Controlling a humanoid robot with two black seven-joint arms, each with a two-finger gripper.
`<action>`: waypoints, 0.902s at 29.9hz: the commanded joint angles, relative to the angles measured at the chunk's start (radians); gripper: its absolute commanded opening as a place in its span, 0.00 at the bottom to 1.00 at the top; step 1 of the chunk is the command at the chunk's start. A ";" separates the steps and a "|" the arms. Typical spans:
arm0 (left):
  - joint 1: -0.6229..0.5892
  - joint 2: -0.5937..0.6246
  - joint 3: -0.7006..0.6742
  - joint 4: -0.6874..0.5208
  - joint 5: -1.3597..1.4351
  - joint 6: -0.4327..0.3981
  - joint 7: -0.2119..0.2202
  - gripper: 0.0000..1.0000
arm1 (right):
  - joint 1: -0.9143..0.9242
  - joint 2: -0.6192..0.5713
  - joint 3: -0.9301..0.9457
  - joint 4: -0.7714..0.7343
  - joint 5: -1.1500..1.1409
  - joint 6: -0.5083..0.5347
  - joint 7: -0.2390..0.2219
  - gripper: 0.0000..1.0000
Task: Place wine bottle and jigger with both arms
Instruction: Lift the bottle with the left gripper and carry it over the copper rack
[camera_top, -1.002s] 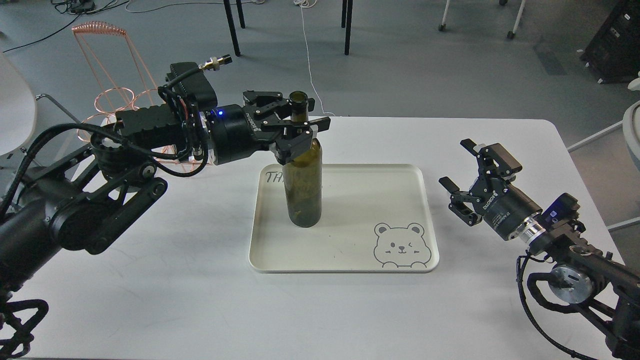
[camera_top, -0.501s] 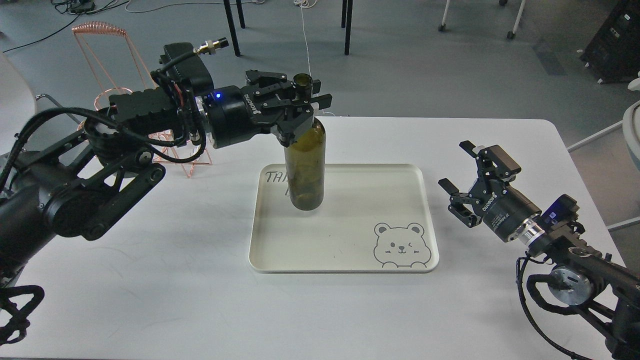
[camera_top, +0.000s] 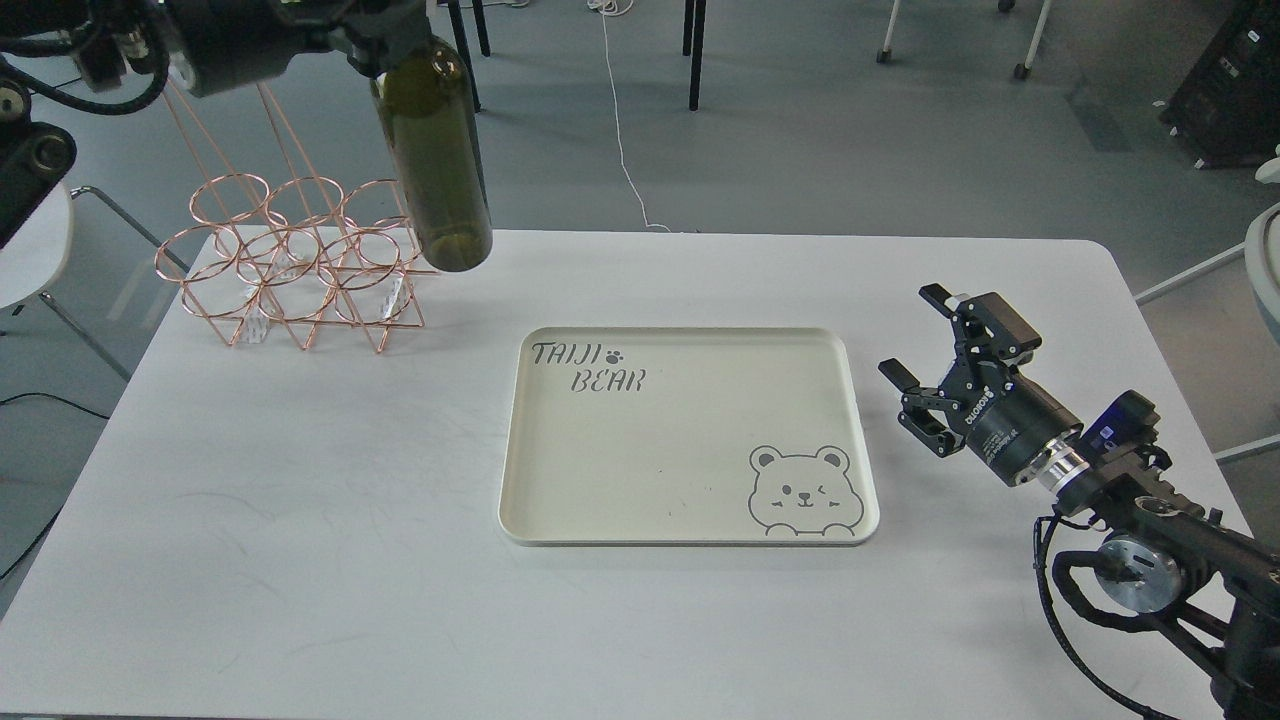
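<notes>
The dark olive-green wine bottle (camera_top: 436, 150) hangs in the air at the upper left, tilted a little, with its base above the table's back edge next to the copper rack. Its neck is cut off by the top of the head view. My left gripper (camera_top: 385, 35) is shut on the bottle's upper part, and only its lower part shows at the top edge. My right gripper (camera_top: 912, 331) is open and empty, just above the table to the right of the white tray (camera_top: 690, 532). The jigger is out of view.
A copper wire rack (camera_top: 290, 270) of several rings stands at the table's back left. The tray has a bear drawing and "TAIJI BEAR" lettering and holds nothing. Chair and table legs stand on the floor behind the table.
My left arm has lifted the wine bottle off the tray and carried it up and to the left, toward the copper rack. The right arm has not moved.
</notes>
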 joint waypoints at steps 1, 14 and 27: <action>-0.011 0.024 0.000 0.056 0.000 0.006 0.000 0.10 | -0.002 0.002 -0.001 0.000 0.000 -0.001 0.000 0.99; 0.001 0.035 0.001 0.119 0.003 0.016 0.000 0.10 | -0.005 0.000 -0.001 0.000 0.000 -0.013 0.000 0.99; 0.004 0.027 0.050 0.168 0.009 0.041 0.000 0.10 | -0.009 0.002 0.001 0.000 0.000 -0.013 0.000 0.99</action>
